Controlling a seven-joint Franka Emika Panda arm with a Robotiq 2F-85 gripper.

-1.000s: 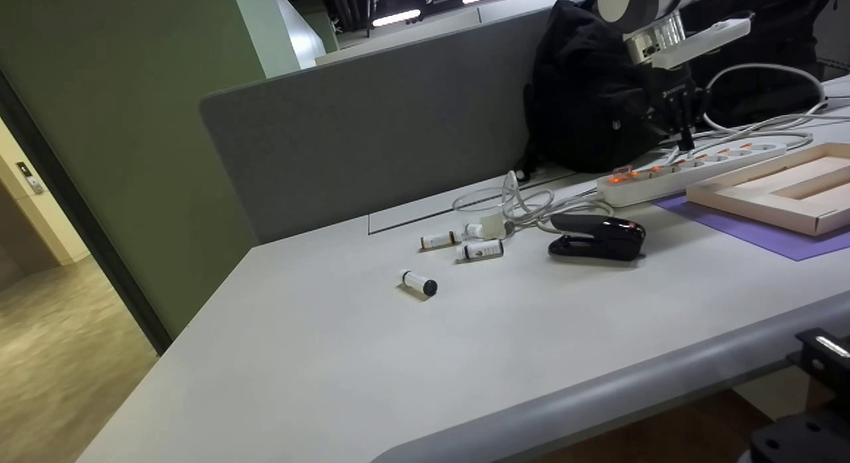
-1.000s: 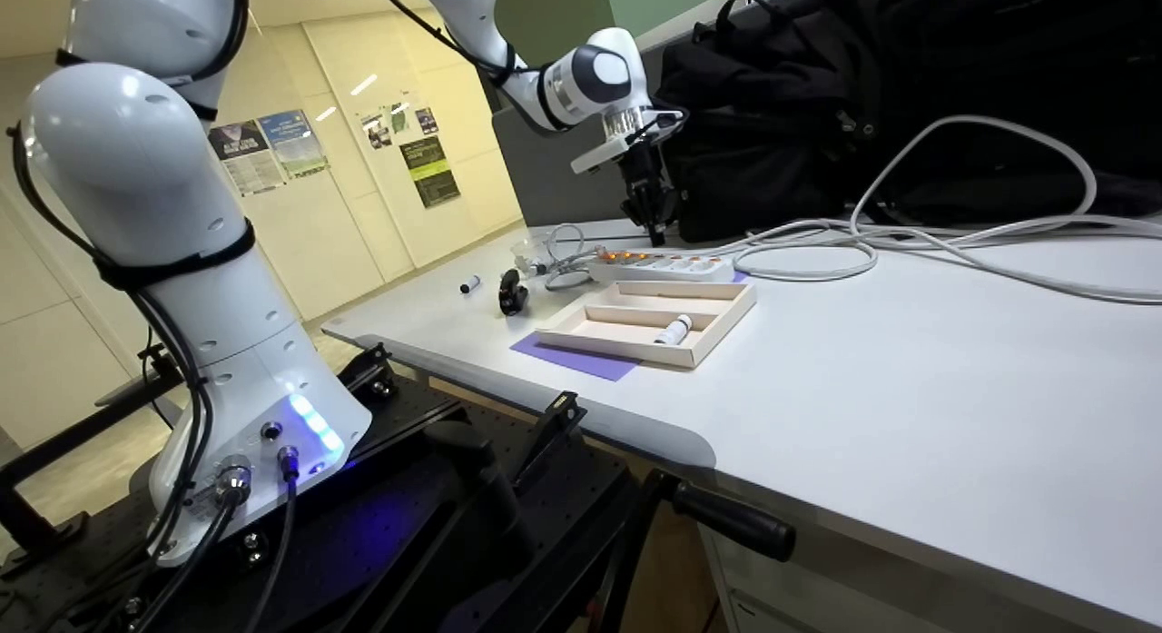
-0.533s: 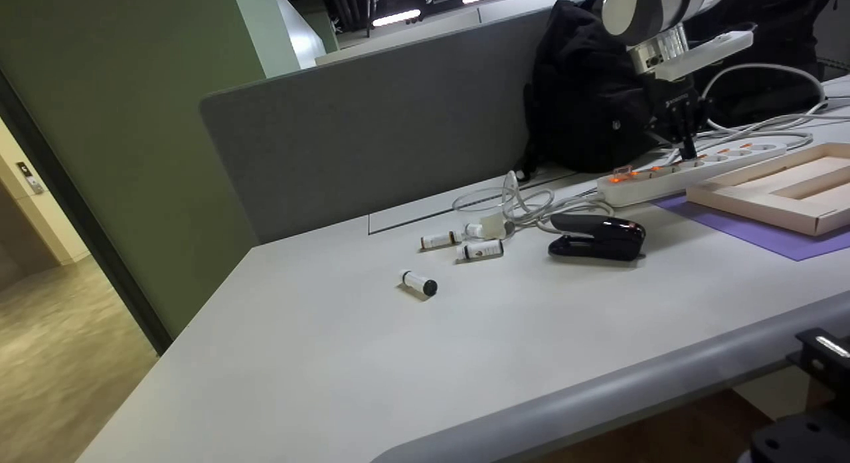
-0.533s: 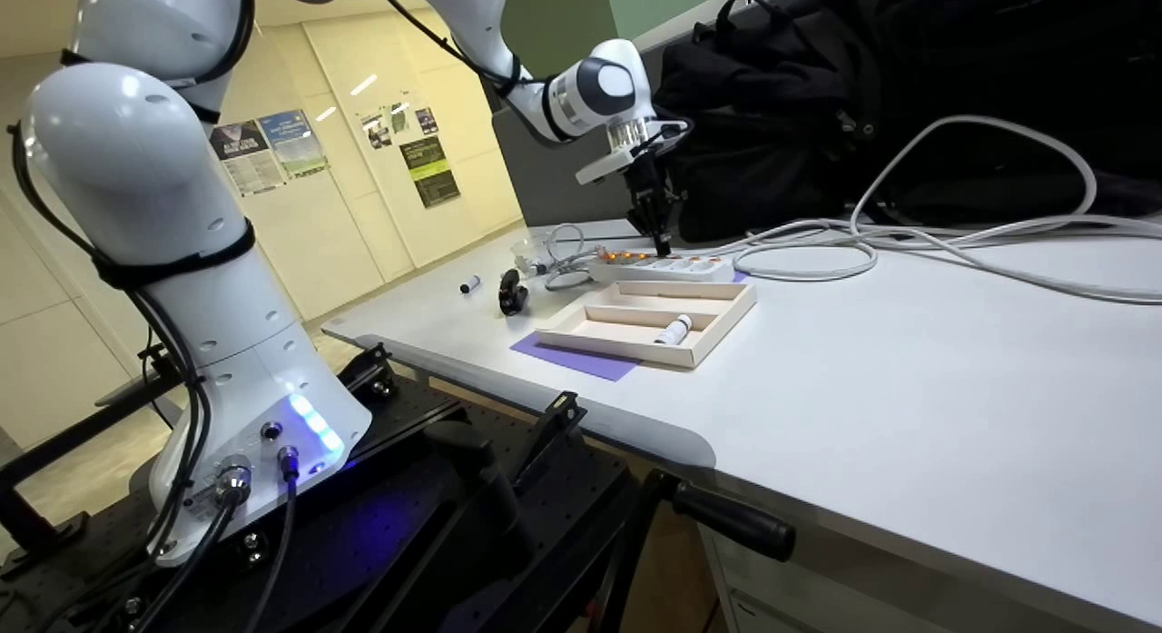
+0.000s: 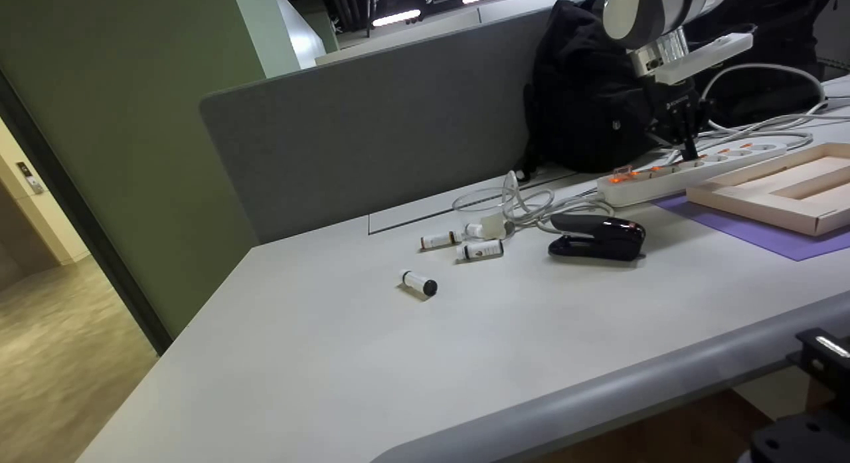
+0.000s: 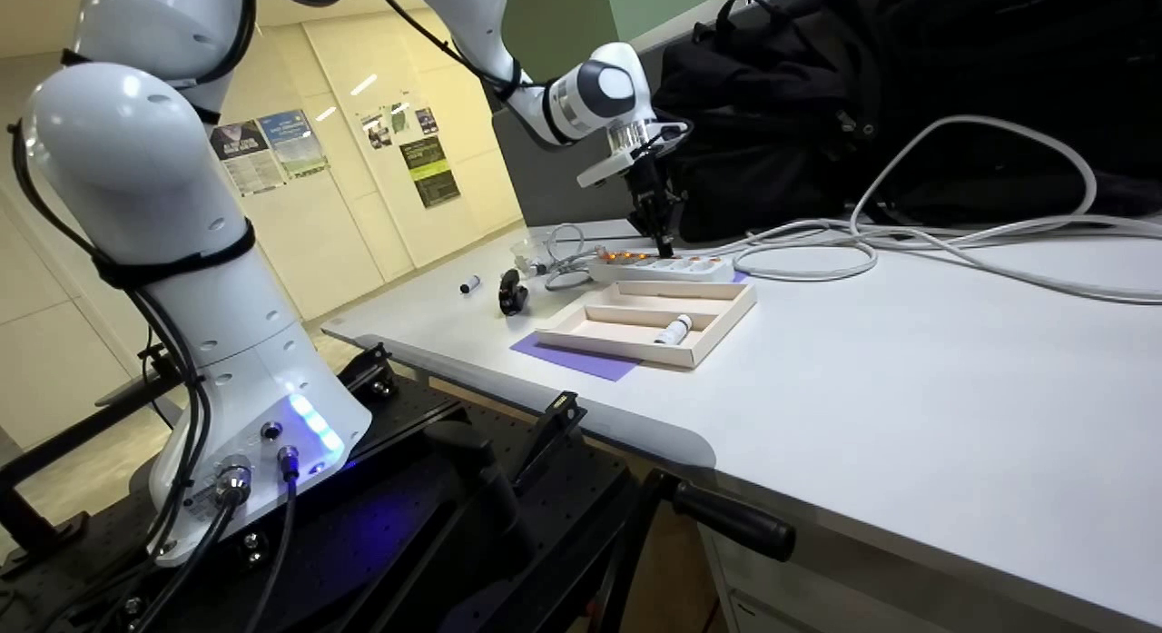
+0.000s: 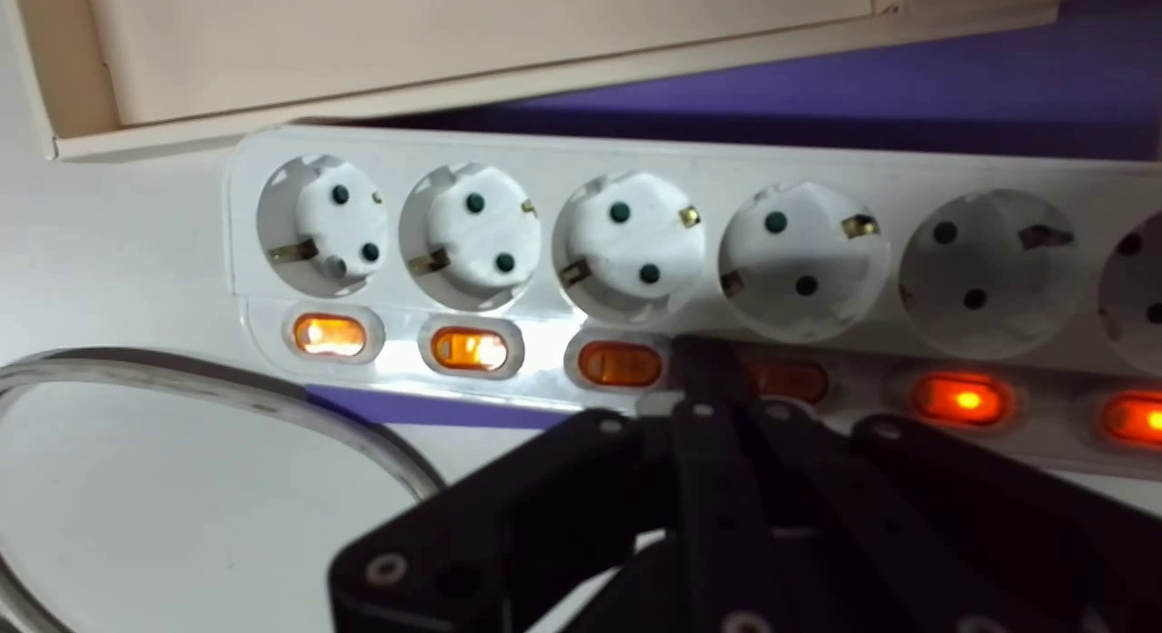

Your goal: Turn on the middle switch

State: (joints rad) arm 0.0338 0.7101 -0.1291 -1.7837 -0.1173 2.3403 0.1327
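Observation:
A white power strip [image 7: 549, 165] with a row of sockets and orange rocker switches fills the wrist view; it shows in both exterior views [image 5: 654, 187] [image 6: 646, 272]. My gripper [image 7: 713, 365] is shut with nothing between its fingers. Its dark tips cover the left part of an unlit orange switch [image 7: 790, 380]. Whether they press it or hover I cannot tell. Another unlit switch [image 7: 620, 364] lies just left. Two switches on the right [image 7: 962, 399] glow red. Two on the left [image 7: 470, 350] look bright, perhaps from glare. The gripper points down at the strip in both exterior views [image 5: 689, 151] [image 6: 664, 248].
A shallow wooden tray [image 6: 626, 347] holding a white bottle [image 6: 674, 330] lies beside the strip on a purple sheet [image 6: 581, 361]. A black stapler [image 5: 597, 237] and several small bottles lie nearby. Grey cables [image 7: 218, 401] and black bags [image 6: 763, 115] are behind.
My shut gripper has come down onto or just above the strip's switch row. Over the last half second it has moved only very slightly. Nothing else has moved.

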